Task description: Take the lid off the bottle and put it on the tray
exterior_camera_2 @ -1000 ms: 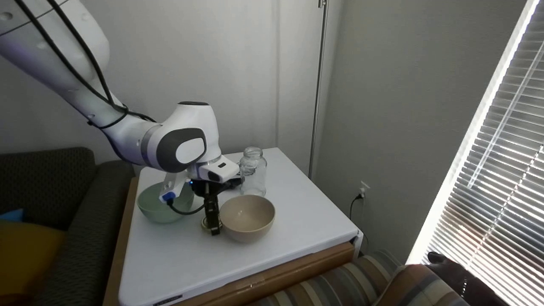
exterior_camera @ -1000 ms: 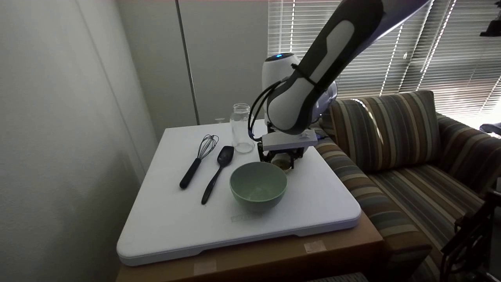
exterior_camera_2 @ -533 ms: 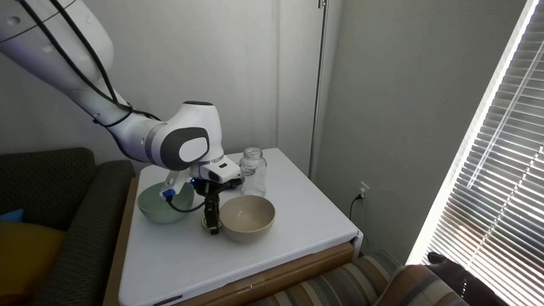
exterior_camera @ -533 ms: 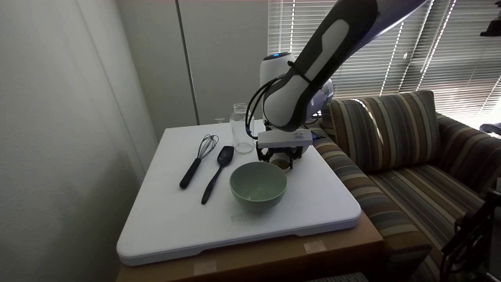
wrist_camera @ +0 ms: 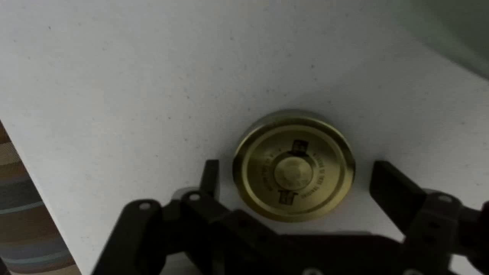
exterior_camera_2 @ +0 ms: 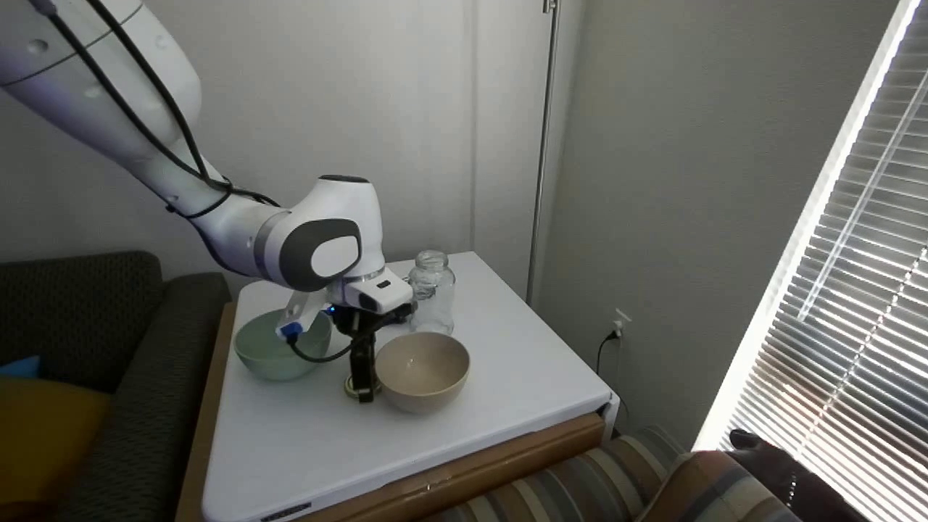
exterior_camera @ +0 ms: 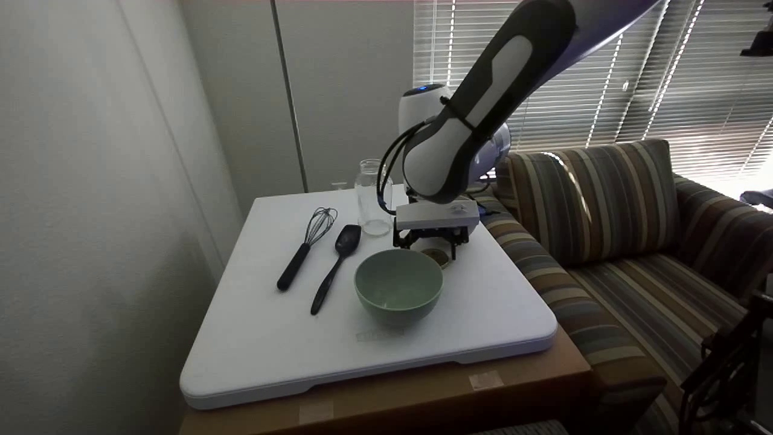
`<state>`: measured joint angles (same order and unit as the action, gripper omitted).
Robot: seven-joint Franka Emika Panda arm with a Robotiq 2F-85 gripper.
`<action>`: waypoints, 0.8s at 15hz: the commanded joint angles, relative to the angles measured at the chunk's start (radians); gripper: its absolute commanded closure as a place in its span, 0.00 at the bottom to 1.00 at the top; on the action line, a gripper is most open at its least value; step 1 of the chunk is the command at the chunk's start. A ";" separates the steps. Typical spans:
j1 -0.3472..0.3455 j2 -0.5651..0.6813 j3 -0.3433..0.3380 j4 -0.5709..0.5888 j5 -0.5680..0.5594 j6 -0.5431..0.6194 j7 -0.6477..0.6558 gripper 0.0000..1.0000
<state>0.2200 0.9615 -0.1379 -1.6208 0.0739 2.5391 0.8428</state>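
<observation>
The lid (wrist_camera: 294,172), a round gold-coloured metal cap, lies flat on the white tray (exterior_camera: 259,350). My gripper (wrist_camera: 297,165) is low over it and open, its two dark fingers (wrist_camera: 395,191) standing either side of the lid with a gap on each side. In an exterior view the lid (exterior_camera: 437,257) shows just behind the green bowl; in an exterior view it peeks out beside a finger (exterior_camera_2: 365,373). The bottle (exterior_camera_2: 433,301), a clear glass jar with no lid on its mouth, stands upright on the tray towards the back, apart from the gripper.
A green bowl (exterior_camera: 398,290) sits close in front of the gripper, and a cream bowl (exterior_camera_2: 423,373) stands right beside the fingers. Black whisk (exterior_camera: 307,249) and black spatula (exterior_camera: 336,269) lie on the tray. A striped sofa (exterior_camera: 580,241) borders the tray.
The fingers have spread and let go of the lid, which has come down from between them to lie on the tray. The arm has shifted slightly.
</observation>
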 commanded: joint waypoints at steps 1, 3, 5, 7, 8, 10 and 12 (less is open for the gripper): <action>-0.007 -0.010 0.006 0.014 -0.003 -0.030 -0.017 0.00; 0.007 -0.053 -0.005 -0.013 -0.033 -0.037 -0.041 0.00; 0.017 -0.107 -0.010 -0.041 -0.073 -0.046 -0.089 0.00; 0.019 -0.168 -0.005 -0.064 -0.111 -0.068 -0.148 0.00; 0.027 -0.200 -0.010 -0.073 -0.135 -0.090 -0.171 0.00; 0.037 -0.260 -0.014 -0.090 -0.180 -0.123 -0.209 0.00; 0.041 -0.311 -0.010 -0.102 -0.217 -0.154 -0.235 0.00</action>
<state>0.2483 0.7509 -0.1419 -1.6493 -0.0991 2.4263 0.6619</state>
